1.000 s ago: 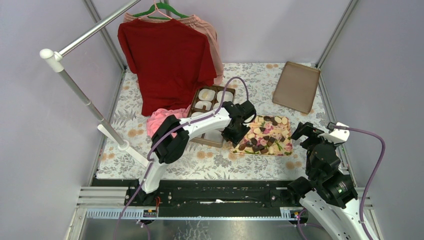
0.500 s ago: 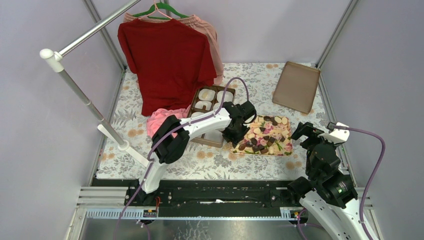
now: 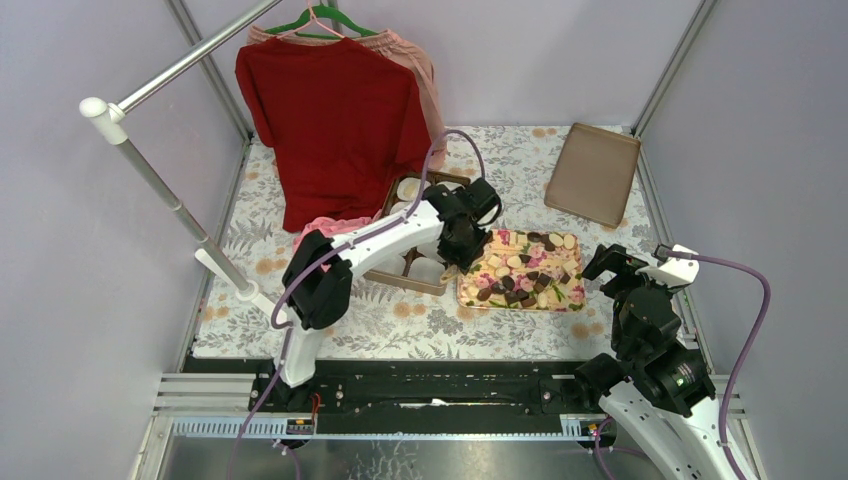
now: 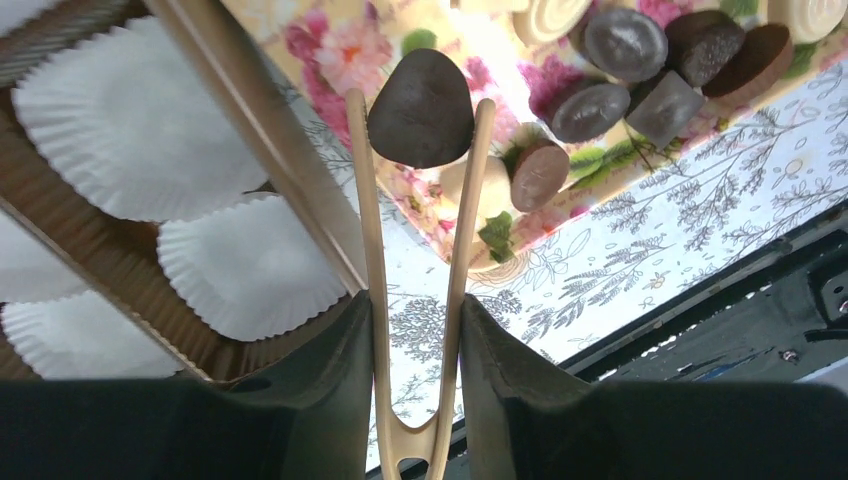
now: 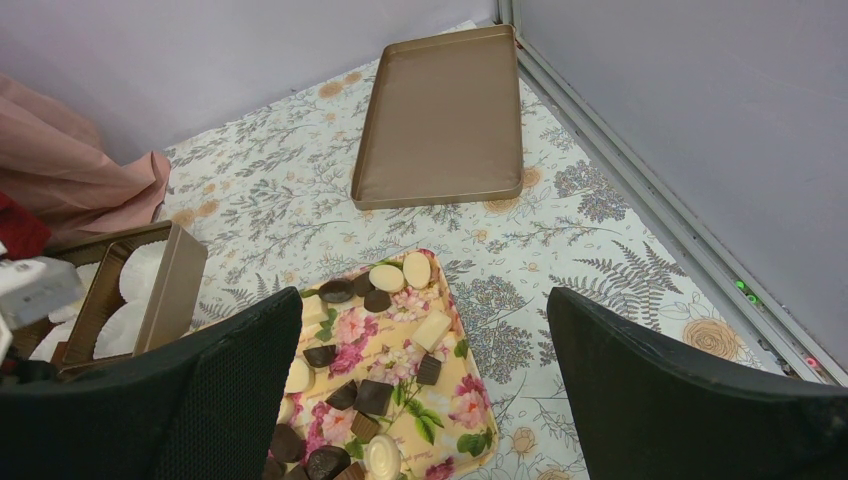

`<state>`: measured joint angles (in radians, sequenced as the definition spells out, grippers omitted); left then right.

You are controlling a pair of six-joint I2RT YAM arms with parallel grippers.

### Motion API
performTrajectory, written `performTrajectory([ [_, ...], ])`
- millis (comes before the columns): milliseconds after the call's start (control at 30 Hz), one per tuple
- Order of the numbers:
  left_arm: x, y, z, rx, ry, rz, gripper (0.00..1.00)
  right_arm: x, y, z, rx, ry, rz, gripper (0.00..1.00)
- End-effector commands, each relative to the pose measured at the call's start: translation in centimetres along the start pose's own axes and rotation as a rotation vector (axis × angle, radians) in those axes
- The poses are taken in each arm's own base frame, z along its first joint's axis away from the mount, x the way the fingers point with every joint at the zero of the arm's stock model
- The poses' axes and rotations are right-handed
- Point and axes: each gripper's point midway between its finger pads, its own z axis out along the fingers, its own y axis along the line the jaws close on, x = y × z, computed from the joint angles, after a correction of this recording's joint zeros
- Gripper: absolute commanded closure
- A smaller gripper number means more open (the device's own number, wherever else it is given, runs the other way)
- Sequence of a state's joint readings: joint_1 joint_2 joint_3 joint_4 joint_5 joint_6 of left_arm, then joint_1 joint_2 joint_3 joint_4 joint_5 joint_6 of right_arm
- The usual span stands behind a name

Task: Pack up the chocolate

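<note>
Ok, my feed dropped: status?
Left gripper shut on tongs, dark chocolate pinched at their tips, beside box wall. Right gripper open, beside tray. Paper cups partly hidden by left arm.

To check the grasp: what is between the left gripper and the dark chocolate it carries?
Thin wooden tongs: the left gripper squeezes them, and their tips pinch the chocolate. The left wrist view shows it.
</note>
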<state>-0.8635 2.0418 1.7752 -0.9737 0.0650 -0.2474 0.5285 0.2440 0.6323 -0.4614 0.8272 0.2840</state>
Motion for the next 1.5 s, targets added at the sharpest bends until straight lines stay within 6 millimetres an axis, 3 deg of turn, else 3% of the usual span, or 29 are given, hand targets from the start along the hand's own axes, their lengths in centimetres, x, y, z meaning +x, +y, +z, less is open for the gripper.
performTrajectory([
  [0,-2.5,2.3,-2.8,-0.037,-0.085,-0.033,0.79,-0.9,0.0,0.1,0.009,-0.033,0.022,0.0],
  [233,-6.4,7.1,-4.2,-0.097,-0.176,-0.131,0.78,-0.8,0.0,0.1,0.01,-0.028,0.017,0.0],
  [400,-8.5,11.2,-3.9,-0.15,-0.209,-0.206,0.76,-0.7,0.2,0.2,0.009,-0.022,0.011,0.0],
  [533,-9.6,13.3,-3.1,-0.17,-0.218,-0.237,0.75,-0.6,0.2,0.3,0.008,-0.019,0.007,0.0],
  [967,-11.6,16.0,0.9,-0.177,-0.258,-0.244,0.72,-0.5,0.3,0.3,0.01,-0.012,-0.001,0.0],
  [1467,-13.5,18.2,4.0,-0.181,-0.315,-0.256,0.69,-0.5,0.3,0.3,0.008,-0.011,0.0,0.0],
])
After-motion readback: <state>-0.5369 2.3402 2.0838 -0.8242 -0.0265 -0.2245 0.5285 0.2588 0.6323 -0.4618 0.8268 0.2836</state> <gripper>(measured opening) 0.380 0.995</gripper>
